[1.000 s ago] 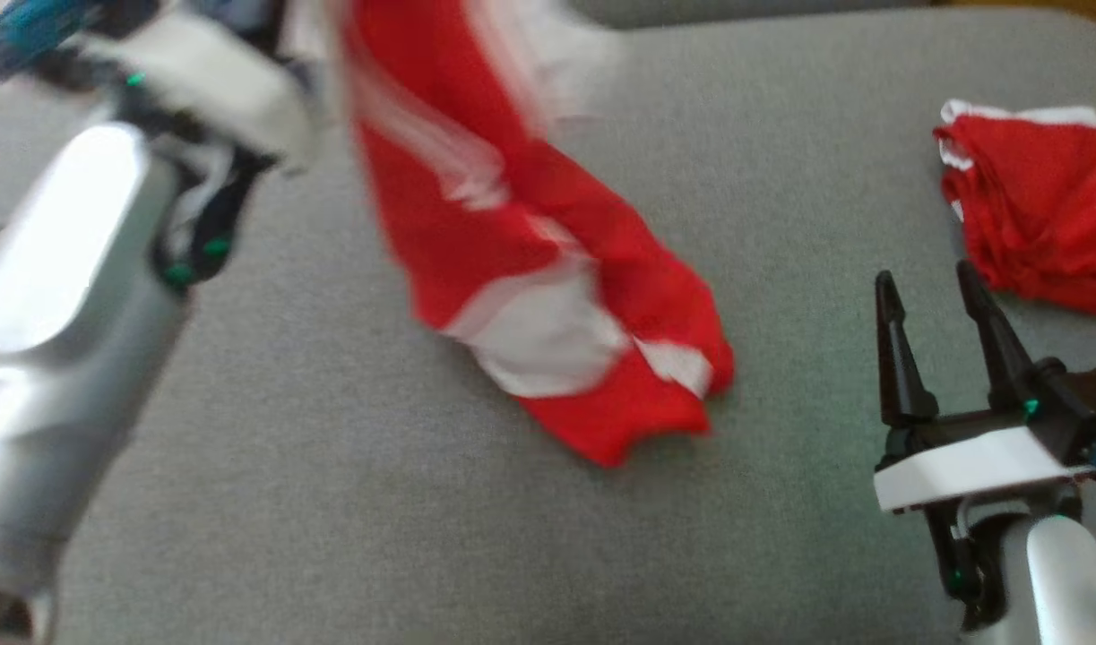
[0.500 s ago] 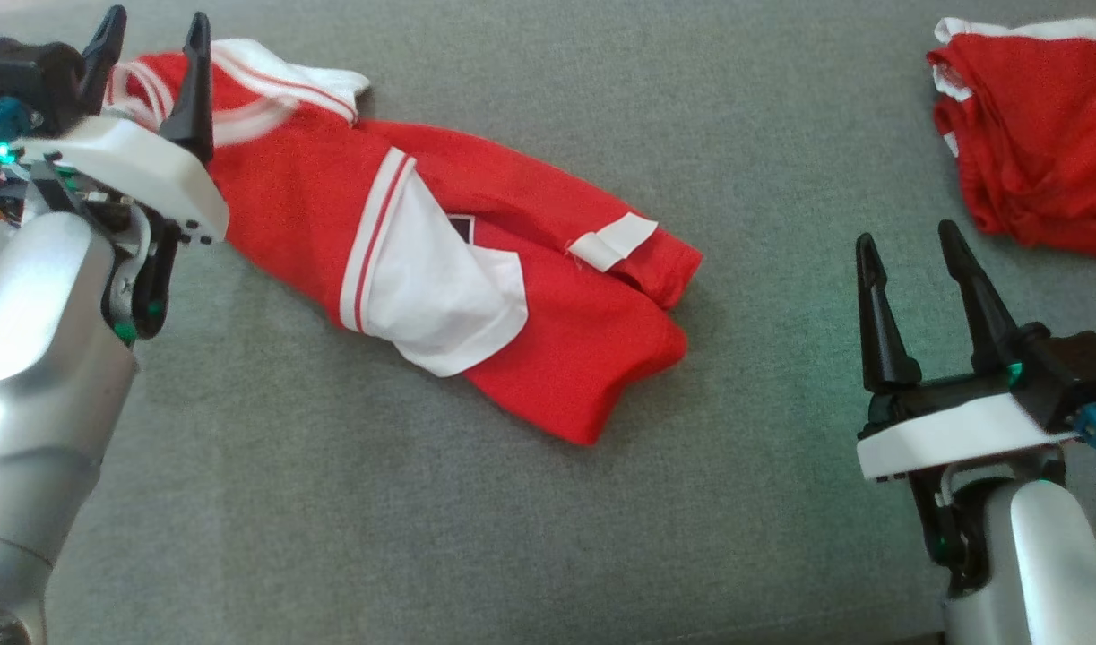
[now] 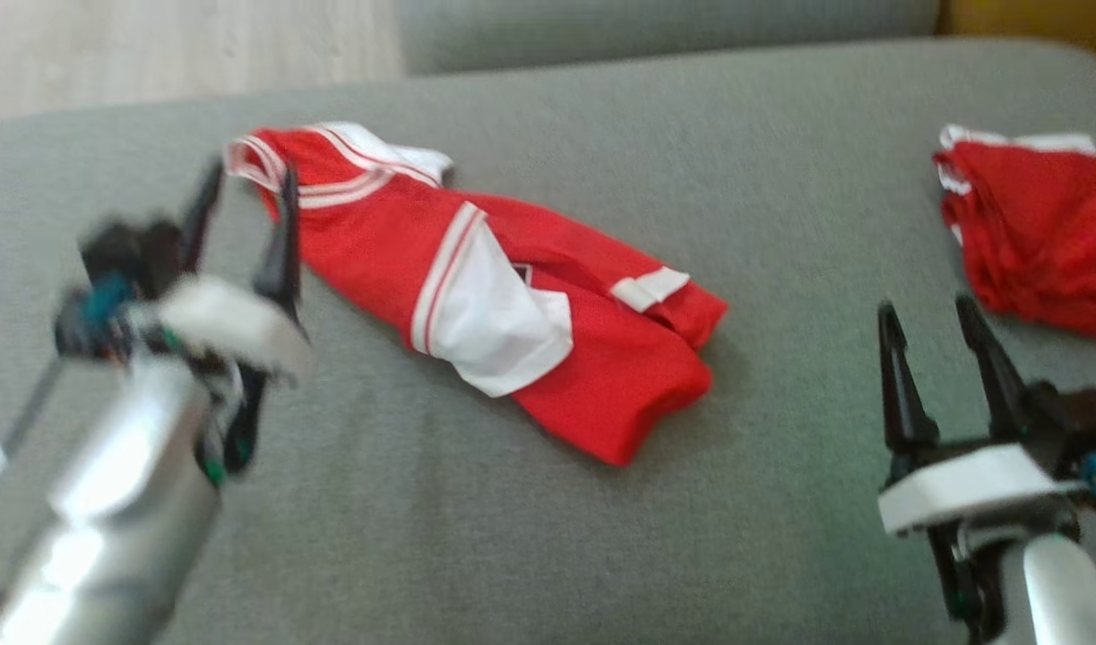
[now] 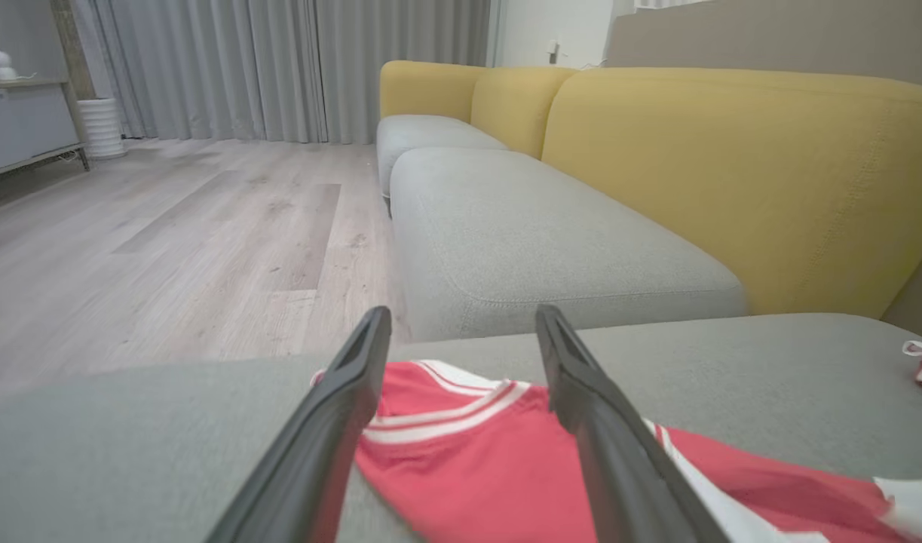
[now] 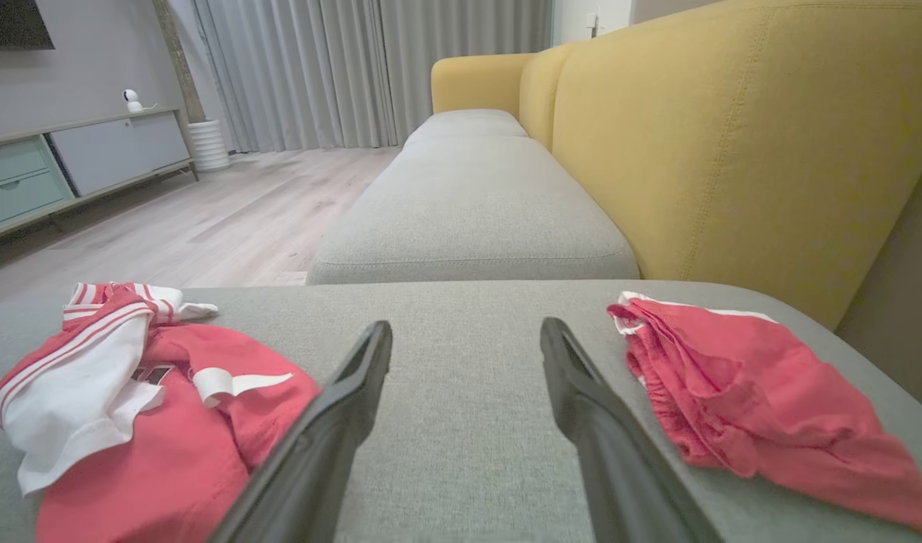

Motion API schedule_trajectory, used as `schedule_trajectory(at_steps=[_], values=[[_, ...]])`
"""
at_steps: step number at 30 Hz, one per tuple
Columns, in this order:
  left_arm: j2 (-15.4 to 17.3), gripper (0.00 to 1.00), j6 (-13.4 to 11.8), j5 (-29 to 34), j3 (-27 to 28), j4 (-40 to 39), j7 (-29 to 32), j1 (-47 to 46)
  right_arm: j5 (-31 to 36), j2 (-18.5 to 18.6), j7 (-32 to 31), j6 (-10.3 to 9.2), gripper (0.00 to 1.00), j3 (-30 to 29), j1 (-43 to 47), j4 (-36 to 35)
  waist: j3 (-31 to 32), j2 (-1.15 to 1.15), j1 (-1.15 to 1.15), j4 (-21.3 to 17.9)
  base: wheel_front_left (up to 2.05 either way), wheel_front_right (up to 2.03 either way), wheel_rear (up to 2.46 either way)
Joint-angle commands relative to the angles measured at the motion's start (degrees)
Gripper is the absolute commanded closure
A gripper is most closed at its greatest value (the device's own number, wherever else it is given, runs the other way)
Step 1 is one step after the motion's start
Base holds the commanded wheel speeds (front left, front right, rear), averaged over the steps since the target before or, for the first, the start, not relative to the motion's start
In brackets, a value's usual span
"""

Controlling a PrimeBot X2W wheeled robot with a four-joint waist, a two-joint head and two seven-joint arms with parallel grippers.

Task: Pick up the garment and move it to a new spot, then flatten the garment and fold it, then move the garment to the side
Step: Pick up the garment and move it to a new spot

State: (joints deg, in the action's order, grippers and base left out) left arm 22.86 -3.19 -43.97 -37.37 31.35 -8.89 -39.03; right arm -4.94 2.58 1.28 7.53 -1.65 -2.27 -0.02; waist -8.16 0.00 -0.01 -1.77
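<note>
You've got the red jersey (image 3: 512,305) lying rumpled, white panel folded over, mid grey cushion (image 3: 781,224); your left gripper (image 3: 251,172) hangs spread and empty by its striped end; right gripper (image 3: 926,306) gapes empty, well apart.

Red-and-white garment (image 4: 461,460) on the grey cushion (image 4: 129,452), its striped edge visible between the wide-apart, empty jaws.

Red garment (image 3: 377,251) (white striped trim), grey cushion (image 3: 512,537), yellow backrest (image 4: 732,166)
</note>
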Motion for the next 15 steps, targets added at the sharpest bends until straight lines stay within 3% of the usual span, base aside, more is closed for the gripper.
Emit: schedule_trajectory(at_steps=[1,15], values=[[1.93,0.0,-0.99,-0.5,1.96,-2.5,-1.38,0.95,0.56,0.3,0.14,-0.04,0.0,0.63,-0.01,-1.71,3.69,0.0,0.01,2.62,0.0,0.0,0.0],[4.54,0.0,-11.02,-0.96,5.86,-20.56,-5.86,27.92,0.66,0.3,-0.59,-0.04,0.0,0.17,8.01,-2.44,9.5,0.0,0.01,4.81,0.0,0.0,0.0]])
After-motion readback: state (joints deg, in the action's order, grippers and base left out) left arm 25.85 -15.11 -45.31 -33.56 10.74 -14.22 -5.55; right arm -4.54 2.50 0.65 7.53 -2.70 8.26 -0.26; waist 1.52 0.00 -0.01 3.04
